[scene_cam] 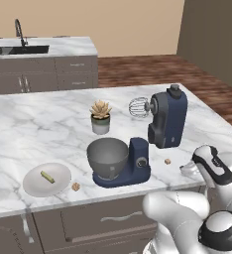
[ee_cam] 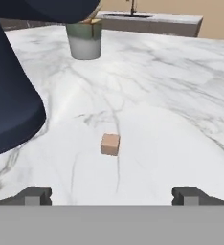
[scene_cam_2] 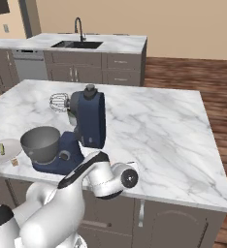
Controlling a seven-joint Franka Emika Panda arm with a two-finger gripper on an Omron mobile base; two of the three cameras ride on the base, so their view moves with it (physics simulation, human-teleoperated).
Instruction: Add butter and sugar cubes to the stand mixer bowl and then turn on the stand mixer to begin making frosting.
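I can read no text, label, brand, number or sign anywhere in front of me. The stand mixer (scene_cam: 160,130) shows plain navy sides with no lettering I can make out, and the marble table (scene_cam: 38,129) carries only its grey veining.

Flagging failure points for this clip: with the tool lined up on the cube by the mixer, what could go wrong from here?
1. The sugar cube is tiny against the wide-open tool; closing off-centre could flick it away.
2. The stand mixer stands close beside it, so the arm may bump it.
3. The second sugar cube lies near the counter edge.
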